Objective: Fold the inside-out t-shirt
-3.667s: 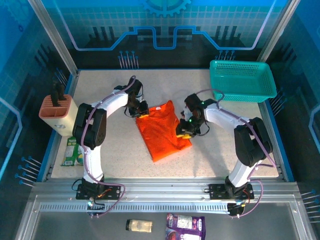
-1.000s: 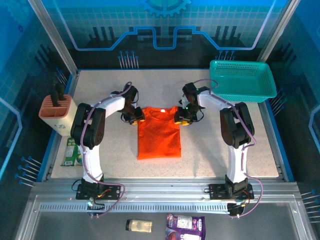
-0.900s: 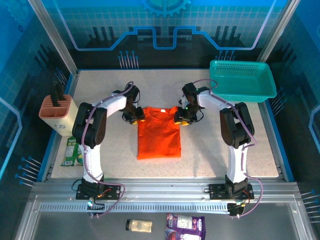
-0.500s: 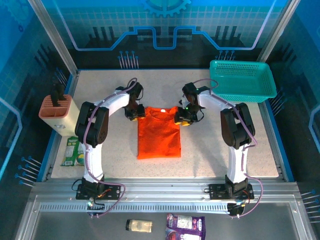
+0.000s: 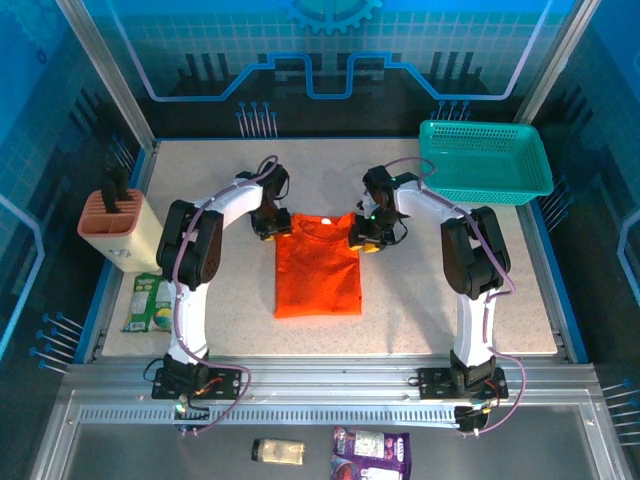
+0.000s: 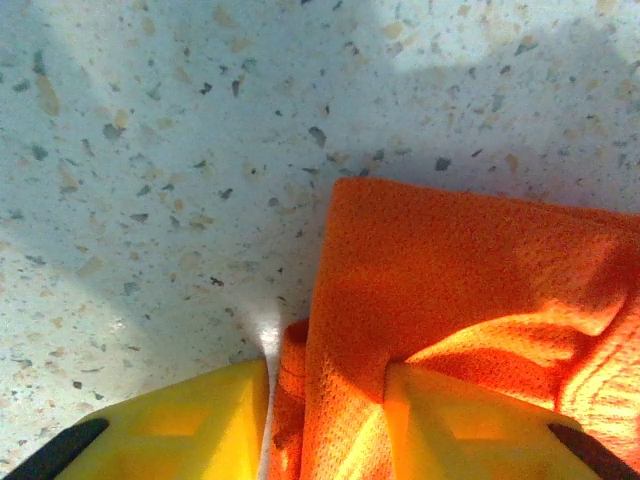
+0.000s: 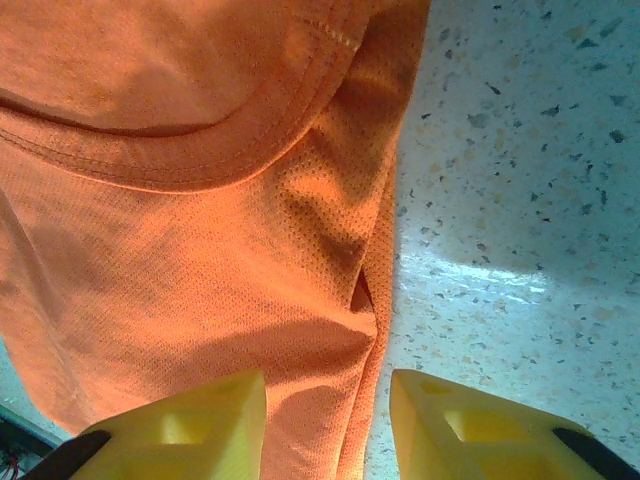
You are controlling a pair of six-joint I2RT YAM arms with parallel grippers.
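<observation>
**Item 1, t-shirt.** The orange t-shirt (image 5: pixel 318 268) lies flat near the middle of the table (image 5: pixel 440 300), folded into 1 tall, narrow rectangle. Its long axis runs from the near edge toward the back wall. The collar is at the far end and the straight hem end is nearest the arm bases. The sides are straight and the top surface is smooth. Up close the cloth is a fine, pitted mesh knit, soft and creased into shallow folds. The collar shows as a curved band with a row of stitching.

**Item 2, left gripper.** The left gripper (image 5: pixel 272 226) is at the shirt's far left corner. In the left wrist view its 2 yellow plastic fingers (image 6: pixel 180 425) stand a little apart. A bunched fold of the cloth lies in the gap, but the jaws are not clamped on the shirt.

**Item 3, right gripper.** The right gripper (image 5: pixel 364 239) is at the far right corner. Its yellow fingers (image 7: pixel 470 425) likewise stand apart over the folded side edge, which puckers just ahead of them.

**Item 4, surroundings.** The tabletop is pale speckled stone, hard and slightly glossy. A teal mesh basket (image 5: pixel 486 160) sits at the far right corner, well apart from the shirt.
</observation>
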